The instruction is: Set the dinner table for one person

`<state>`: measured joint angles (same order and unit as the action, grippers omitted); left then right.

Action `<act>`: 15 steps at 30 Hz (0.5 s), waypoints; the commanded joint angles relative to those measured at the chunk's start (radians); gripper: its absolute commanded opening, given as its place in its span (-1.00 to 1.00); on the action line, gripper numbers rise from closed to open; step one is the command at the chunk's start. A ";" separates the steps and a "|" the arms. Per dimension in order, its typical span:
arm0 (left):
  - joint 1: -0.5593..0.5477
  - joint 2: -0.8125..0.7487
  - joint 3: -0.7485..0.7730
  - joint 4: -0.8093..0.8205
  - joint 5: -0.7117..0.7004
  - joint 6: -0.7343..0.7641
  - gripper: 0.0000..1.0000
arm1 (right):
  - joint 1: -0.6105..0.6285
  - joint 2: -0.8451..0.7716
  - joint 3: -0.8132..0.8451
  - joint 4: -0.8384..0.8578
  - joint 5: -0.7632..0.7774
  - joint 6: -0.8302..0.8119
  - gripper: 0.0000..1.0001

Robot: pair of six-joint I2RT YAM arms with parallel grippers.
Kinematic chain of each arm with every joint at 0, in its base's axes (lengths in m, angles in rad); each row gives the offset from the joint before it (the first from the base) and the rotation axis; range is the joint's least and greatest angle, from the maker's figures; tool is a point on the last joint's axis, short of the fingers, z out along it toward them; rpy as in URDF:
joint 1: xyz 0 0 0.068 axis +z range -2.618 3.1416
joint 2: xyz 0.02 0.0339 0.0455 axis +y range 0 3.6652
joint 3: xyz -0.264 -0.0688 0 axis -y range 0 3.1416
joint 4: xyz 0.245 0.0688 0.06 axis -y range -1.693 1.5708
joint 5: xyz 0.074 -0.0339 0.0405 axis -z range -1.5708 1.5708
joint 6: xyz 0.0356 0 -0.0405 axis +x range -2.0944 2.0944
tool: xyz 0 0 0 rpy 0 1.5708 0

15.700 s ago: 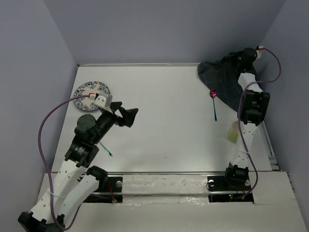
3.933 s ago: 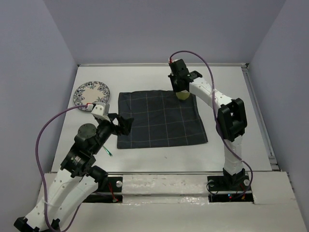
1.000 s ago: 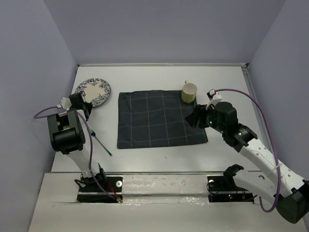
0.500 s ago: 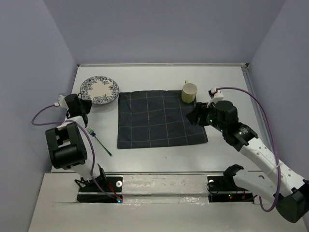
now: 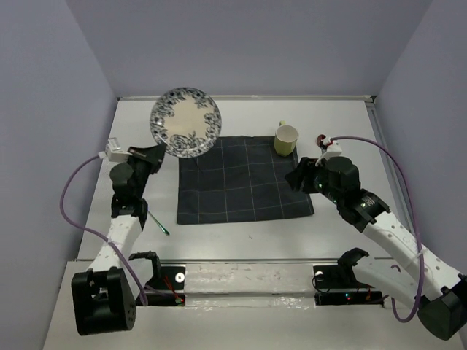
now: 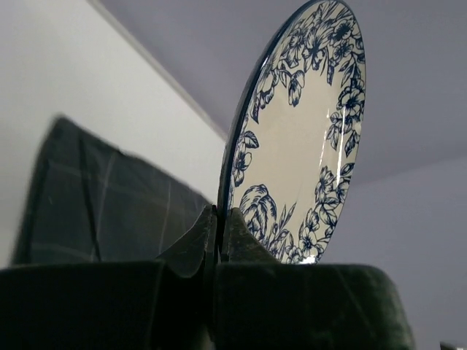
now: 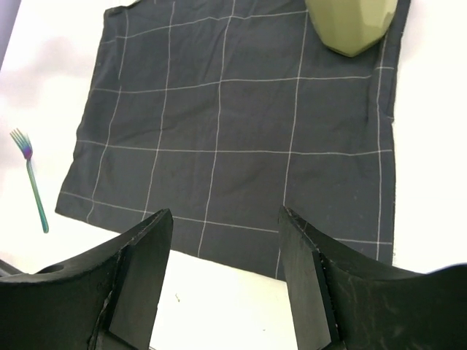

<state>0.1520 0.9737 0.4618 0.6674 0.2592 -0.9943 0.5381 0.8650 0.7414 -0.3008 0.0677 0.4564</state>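
Your dinner table (image 5: 241, 237) is partly set. The dark grid cloth (image 5: 244, 179) lies flat at its middle, and the yellow-green mug (image 5: 286, 139) stands on the cloth's far right corner. The fork (image 5: 155, 221) lies on bare table just left of the cloth (not yet squared up, by my reading). The floral plate (image 5: 185, 122) is up in the air on the left, its rim pinched tight in your left gripper (image 6: 219, 219). Landing it on the cloth remains. Your right gripper (image 7: 222, 240) hangs wide and empty over the cloth's right side.
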 commanded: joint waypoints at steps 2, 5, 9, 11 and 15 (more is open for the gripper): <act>-0.234 -0.061 -0.101 0.103 0.035 0.000 -1.00 | 0.006 -0.038 0.004 -0.003 0.073 0.028 0.26; -0.360 -0.055 -0.144 0.147 -0.011 -0.006 -1.00 | 0.006 -0.049 0.001 -0.017 0.090 0.030 0.25; -0.448 0.032 -0.149 0.221 -0.023 -0.015 -1.00 | 0.006 -0.040 0.004 -0.038 0.104 0.033 0.25; -0.471 0.072 -0.143 0.263 -0.021 -0.018 -1.00 | 0.006 -0.040 0.003 -0.041 0.109 0.037 0.25; -0.497 0.181 -0.124 0.313 -0.025 -0.017 -1.00 | 0.006 -0.038 -0.007 -0.047 0.115 0.041 0.25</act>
<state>-0.3283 1.1072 0.2699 0.6720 0.2401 -0.9611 0.5381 0.8322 0.7380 -0.3412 0.1505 0.4877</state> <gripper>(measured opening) 0.048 0.625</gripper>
